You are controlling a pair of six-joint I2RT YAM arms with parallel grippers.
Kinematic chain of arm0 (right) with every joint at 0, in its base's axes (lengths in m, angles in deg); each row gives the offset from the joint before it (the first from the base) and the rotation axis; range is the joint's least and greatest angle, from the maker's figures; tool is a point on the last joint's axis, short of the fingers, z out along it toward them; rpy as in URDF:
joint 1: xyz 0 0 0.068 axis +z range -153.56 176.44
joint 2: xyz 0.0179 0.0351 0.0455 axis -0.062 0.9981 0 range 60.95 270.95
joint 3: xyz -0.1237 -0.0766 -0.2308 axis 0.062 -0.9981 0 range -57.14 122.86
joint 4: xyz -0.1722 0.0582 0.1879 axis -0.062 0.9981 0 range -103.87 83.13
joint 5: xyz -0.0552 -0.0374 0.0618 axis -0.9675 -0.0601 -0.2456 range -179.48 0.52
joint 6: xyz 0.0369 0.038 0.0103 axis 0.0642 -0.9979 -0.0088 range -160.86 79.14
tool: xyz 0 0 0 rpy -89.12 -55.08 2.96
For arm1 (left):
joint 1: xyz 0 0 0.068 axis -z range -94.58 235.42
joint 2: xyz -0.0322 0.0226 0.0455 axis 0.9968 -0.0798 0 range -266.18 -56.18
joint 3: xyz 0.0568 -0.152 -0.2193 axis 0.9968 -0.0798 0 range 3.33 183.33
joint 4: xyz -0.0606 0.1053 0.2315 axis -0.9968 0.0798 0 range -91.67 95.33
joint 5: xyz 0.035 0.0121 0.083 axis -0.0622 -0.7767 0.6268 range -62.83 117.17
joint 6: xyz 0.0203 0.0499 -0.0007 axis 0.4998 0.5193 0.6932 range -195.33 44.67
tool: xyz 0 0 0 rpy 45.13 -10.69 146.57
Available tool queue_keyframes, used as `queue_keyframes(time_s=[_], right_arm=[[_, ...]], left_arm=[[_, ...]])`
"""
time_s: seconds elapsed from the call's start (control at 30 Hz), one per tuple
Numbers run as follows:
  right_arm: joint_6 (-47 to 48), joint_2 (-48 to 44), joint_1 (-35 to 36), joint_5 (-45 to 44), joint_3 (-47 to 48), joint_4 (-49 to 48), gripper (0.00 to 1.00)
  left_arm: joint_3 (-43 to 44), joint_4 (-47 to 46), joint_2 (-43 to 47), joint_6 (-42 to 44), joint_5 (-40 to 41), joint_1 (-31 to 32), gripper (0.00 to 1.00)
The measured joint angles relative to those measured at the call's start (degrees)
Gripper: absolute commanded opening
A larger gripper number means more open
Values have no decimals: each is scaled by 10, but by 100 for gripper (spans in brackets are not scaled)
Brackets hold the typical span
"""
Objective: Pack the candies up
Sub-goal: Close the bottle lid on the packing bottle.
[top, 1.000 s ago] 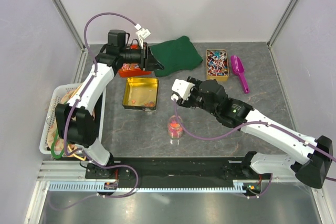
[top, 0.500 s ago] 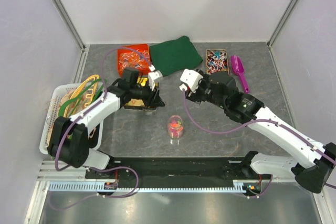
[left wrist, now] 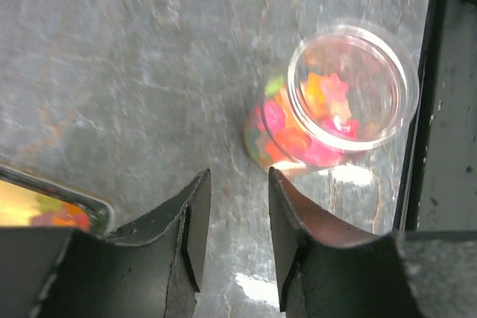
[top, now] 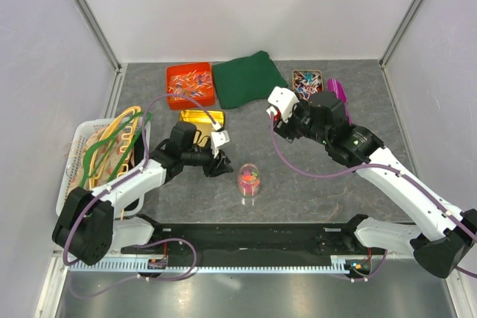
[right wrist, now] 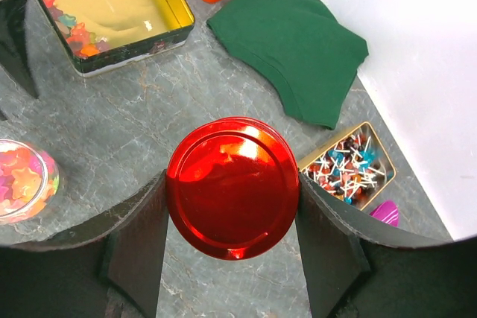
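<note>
The candies (left wrist: 298,133) are bright star-shaped gummies filling a small clear jar (left wrist: 349,83) with no lid, standing on the table front of centre (top: 250,179). More candies (right wrist: 71,35) lie in the open gold tin (right wrist: 112,5). My left gripper (left wrist: 238,214) is low over the table just left of the jar, open, with nothing between its fingers. My right gripper (right wrist: 232,184) is raised behind and right of the jar, shut on a round red lid (right wrist: 231,161) held flat by its rim.
An orange tray (top: 190,85) of wrapped sweets, a folded green cloth (top: 250,80), a tin of lollipops (top: 307,83) and a purple scoop (top: 337,88) line the back. A white basket (top: 74,184) of hangers stands at the left edge.
My left arm has swung from the back by the orange tray forward past the gold tin to beside the jar. My right arm has drawn back and right with the lid.
</note>
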Motion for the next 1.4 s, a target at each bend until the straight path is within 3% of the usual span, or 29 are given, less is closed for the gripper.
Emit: queue_keyframes(time_s=[0.17, 0.47, 0.7, 0.9, 1.2, 1.37, 1.4], right_arm=[[-2, 0, -6, 1, 0, 1, 55], [-7, 4, -7, 2, 20, 15, 57], [-10, 14, -7, 4, 22, 18, 57], [-10, 21, -8, 26, 22, 31, 57], [8, 26, -10, 57, 11, 64, 56], [13, 28, -10, 75, -11, 71, 56], [14, 28, -10, 78, -14, 73, 56]], left_arm=[[-58, -43, 23, 4, -7, 6, 48], [-62, -75, 50, 3, -43, 46, 48], [-92, -123, 30, 0, -45, 103, 48], [-115, -157, 9, -1, -45, 109, 48], [-157, -303, -68, -12, -30, 110, 48], [-158, -386, -128, -33, -18, 110, 54], [-159, -398, -134, -37, -18, 110, 63]])
